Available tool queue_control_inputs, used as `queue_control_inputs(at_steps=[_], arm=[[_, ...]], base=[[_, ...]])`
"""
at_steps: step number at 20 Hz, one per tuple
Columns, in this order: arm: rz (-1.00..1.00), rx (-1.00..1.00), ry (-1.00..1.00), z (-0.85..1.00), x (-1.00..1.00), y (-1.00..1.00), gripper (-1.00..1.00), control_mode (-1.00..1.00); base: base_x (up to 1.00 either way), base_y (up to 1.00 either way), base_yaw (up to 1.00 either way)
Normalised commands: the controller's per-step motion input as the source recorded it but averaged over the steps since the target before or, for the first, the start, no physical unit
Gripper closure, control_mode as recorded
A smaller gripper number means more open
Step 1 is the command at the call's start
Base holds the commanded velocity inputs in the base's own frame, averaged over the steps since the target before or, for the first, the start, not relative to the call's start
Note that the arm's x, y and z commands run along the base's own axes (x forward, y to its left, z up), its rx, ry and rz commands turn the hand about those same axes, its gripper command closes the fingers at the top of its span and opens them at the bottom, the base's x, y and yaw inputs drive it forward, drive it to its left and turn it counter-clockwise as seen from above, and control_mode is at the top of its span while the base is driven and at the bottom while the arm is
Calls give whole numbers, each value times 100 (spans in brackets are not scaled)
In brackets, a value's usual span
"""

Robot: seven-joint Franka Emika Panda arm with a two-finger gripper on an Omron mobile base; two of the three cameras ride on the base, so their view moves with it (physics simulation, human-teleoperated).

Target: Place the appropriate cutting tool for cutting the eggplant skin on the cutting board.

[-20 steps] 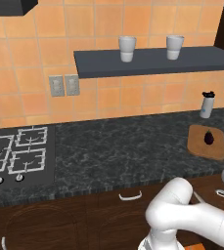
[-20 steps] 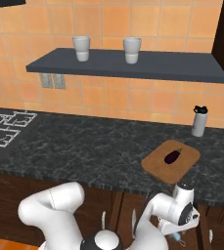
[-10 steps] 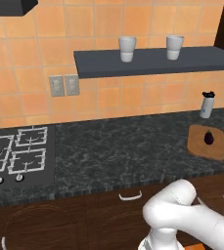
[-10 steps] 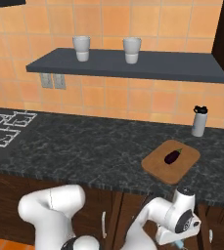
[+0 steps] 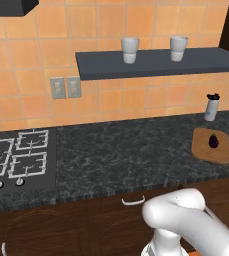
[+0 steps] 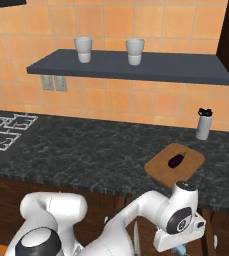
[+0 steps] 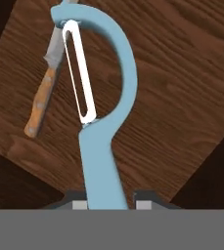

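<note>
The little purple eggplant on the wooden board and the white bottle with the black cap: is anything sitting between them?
No. In the right base view, only bare wooden cutting board and dark speckled counter lie between the eggplant and the white bottle.

My two base cams sit behind me, L and R, both facing fwd and down over the tabletop [image 5: 116, 150] toward the tiled wall. Both share the shelf [image 5: 156, 62] w/ two cups, the bottle [image 6: 203, 124], and the board [image 6: 175, 164]: far right in the L cam, nearer centre-right in the R cam. The stove [image 5: 16, 160] sits lower left in the L cam. My hand cam looks along my tool, very close on a peeler [image 7: 101, 122] over dark wood.
</note>
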Motion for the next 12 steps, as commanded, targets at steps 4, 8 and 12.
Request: queue_control_inputs(at_steps=[4,8,12], arm=[[0,0,4,100,9,5,100,-100],[0,0,1,78,44,0,100,-100],[0,0,0,53,85,-7,100,-100]], base=[[0,0,0],[0,0,0],[0,0,0]])
